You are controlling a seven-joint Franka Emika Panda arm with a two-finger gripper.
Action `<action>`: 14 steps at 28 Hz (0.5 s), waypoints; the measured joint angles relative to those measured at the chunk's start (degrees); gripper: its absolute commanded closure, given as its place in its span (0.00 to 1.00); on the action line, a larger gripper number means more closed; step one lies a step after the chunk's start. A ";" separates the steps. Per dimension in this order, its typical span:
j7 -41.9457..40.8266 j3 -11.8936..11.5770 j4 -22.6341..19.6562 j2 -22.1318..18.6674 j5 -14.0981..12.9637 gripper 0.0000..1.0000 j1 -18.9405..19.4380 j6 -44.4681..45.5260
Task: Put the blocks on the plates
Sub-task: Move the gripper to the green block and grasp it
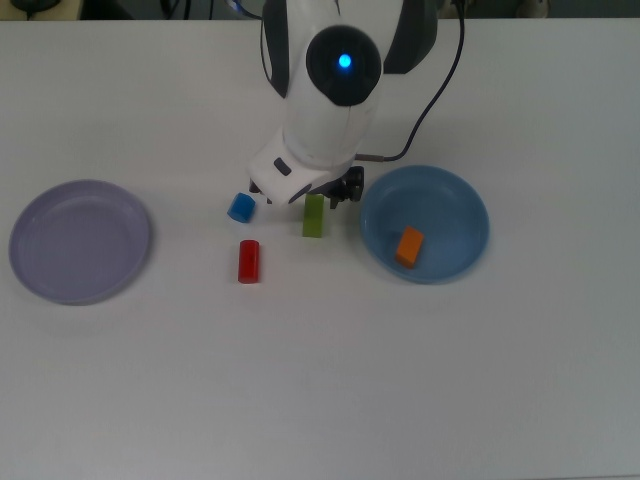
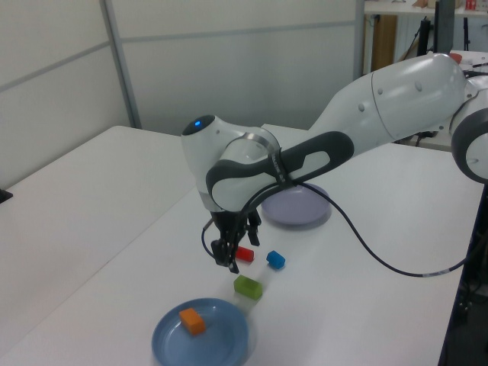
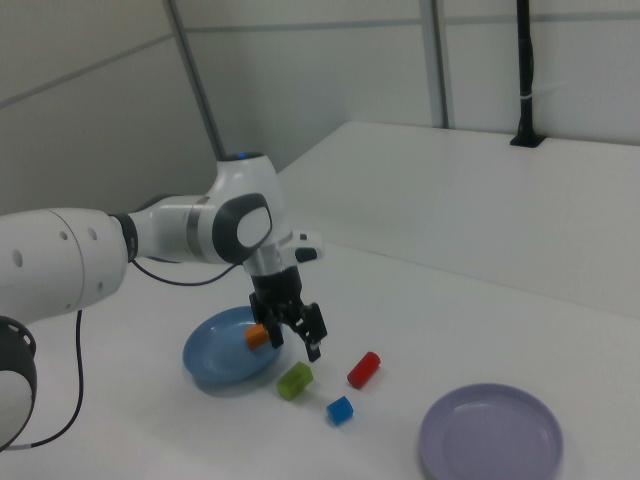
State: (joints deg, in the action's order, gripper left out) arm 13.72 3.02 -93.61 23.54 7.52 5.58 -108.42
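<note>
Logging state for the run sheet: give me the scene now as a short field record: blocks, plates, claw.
orange block: lying in the blue plate
green block: on the table, between the blue block and the blue plate in the top view
blue block: on the table
red block: on the table, lying on its side
lavender plate: no block in it
claw: open, holds nothing, above the green block
blocks still off plates: three
</note>
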 measured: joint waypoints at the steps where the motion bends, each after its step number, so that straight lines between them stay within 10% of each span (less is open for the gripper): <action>1: 0.00 0.00 -0.36 0.16 0.00 0.14 -0.04 -0.04; 14: 0.00 0.03 -1.30 2.82 0.01 0.07 -0.01 -2.98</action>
State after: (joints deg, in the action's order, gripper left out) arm 13.72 3.05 -94.91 26.36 7.53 5.56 -111.41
